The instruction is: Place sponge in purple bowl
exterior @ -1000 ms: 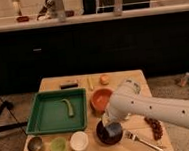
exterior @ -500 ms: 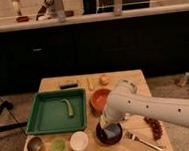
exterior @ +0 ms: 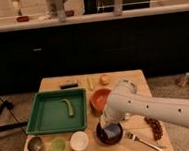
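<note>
The purple bowl stands near the front edge of the wooden table, just in front of the orange bowl. The blue-grey sponge shows inside the purple bowl, under the end of my arm. My gripper hangs directly over the purple bowl at the end of the white arm, which reaches in from the right. The arm hides the bowl's back rim; the gripper is opening and does not hold the sponge.
A green tray with a green vegetable lies at the left. A metal cup, a green cup and a white cup line the front. A fork, a brown cluster, an orange fruit and a dark bar also lie there.
The arm and gripper have stayed over the purple bowl with hardly any movement except the gripper opening. Nothing else on the table has shifted.
</note>
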Motion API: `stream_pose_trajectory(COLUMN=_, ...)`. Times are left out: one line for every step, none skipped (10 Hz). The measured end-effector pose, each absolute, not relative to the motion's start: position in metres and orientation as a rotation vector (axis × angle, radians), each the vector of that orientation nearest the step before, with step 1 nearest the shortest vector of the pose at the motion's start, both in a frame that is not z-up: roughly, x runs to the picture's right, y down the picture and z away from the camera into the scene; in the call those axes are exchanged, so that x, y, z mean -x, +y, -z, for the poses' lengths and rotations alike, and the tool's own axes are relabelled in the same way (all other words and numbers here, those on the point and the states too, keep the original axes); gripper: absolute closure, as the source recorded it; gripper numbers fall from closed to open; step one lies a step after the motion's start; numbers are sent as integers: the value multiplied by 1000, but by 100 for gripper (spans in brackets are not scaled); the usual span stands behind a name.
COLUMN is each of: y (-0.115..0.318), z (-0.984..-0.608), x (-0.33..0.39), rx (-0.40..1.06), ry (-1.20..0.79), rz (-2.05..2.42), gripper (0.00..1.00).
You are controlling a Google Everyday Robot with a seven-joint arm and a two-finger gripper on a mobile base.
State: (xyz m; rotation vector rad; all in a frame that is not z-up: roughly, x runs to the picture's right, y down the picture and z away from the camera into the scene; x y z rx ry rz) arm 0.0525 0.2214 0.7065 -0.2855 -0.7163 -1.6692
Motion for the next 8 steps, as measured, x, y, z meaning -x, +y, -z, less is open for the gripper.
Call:
stream_pose_trajectory(y=222, z=-707, x=-52, rx=285, ry=-717, rz=1669, gripper=32)
stream_pose_trajectory(y=222, z=-707, x=-53, rx=286, ry=-717, rz=1669, gripper=22)
stream_pose_trajectory(y=222, z=-707, x=-53, rx=286, ry=-716, rz=1668, gripper=20)
stream_pose_trajectory(y=222, z=-707, x=-53, rx=286, ry=-716, rz=1668, gripper=20)
stream_pose_trajectory(y=222, z=-707, x=-53, rx=286, ry=-717, rz=1667, gripper=20)
stream_pose_trajectory(y=222, z=-707, x=-53, rx=286, ry=-716, rz=1667, gripper=20)
stream_pose_trajectory(y=222, z=-707, x=-53, rx=286, ry=-716, rz=1667, gripper=20)
stream_pose_trajectory(y=222, z=-707, x=-53, rx=286, ry=-717, rz=1666, gripper=20)
